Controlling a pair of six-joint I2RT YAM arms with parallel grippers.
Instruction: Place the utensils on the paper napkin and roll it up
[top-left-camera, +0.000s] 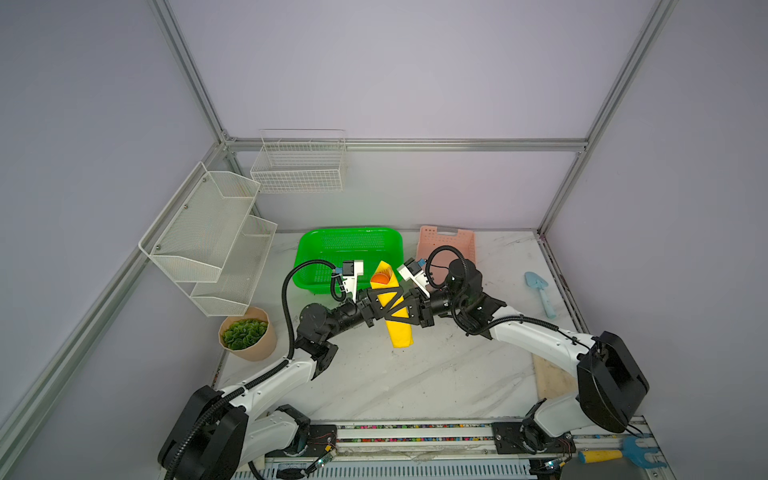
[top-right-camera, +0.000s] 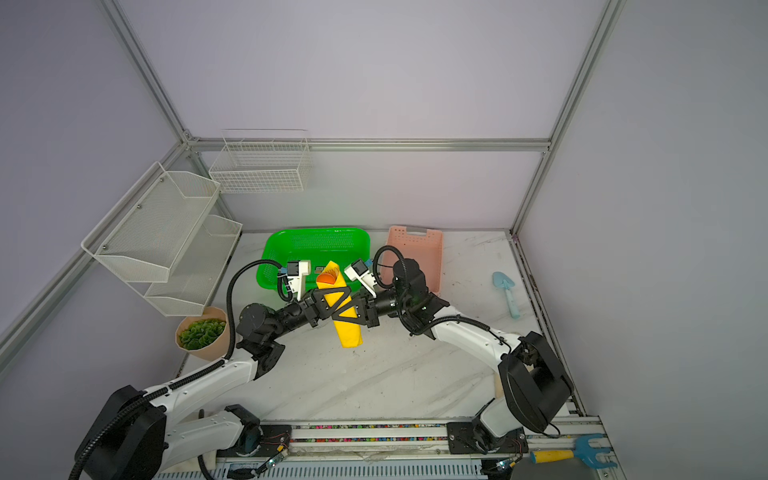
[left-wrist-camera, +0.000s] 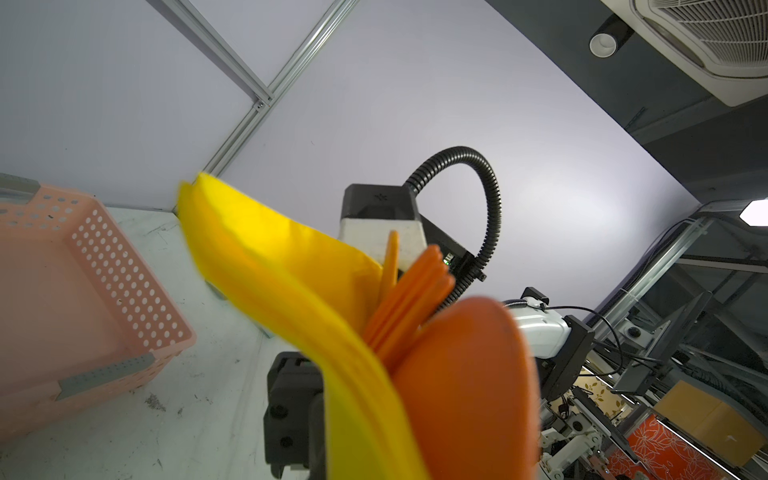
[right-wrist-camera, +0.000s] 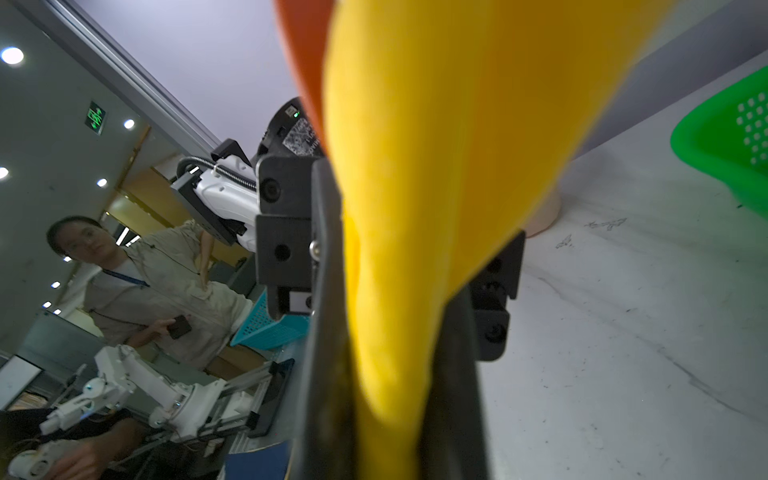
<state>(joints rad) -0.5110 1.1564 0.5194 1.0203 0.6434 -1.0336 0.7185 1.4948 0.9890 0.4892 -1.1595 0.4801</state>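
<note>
Left wrist view, close in: showing the paper napkin (left-wrist-camera: 286, 286) curled into a tube around the utensils (left-wrist-camera: 415, 307), with the spoon (left-wrist-camera: 469, 382) bulging out of the open mouth beside slim orange handles; probably being carried mouth-up so that nothing slides out; in both top views, hanging slantwise above the table (top-left-camera: 415, 386), just in front of the green basket (top-left-camera: 349, 249), with the lower end well clear of the marble; being pinched at mid-length from opposite sides, with left gripper (top-left-camera: 383, 304) and right gripper (top-left-camera: 406, 309) meeting nearly tip to tip, each clamping narrow on the yellow roll; squeezing there, seemingly, to stop the loose paper from springing open and to trap the handles inside; in the right wrist view, pressing a visible waist into the paper between the two dark fingers (right-wrist-camera: 328, 353); judging the rolling as practically done, with only the setting down to come; leaving the pink basket (top-left-camera: 446, 245) and the light-blue trowel (top-left-camera: 540, 293) well apart and out of it.
</note>
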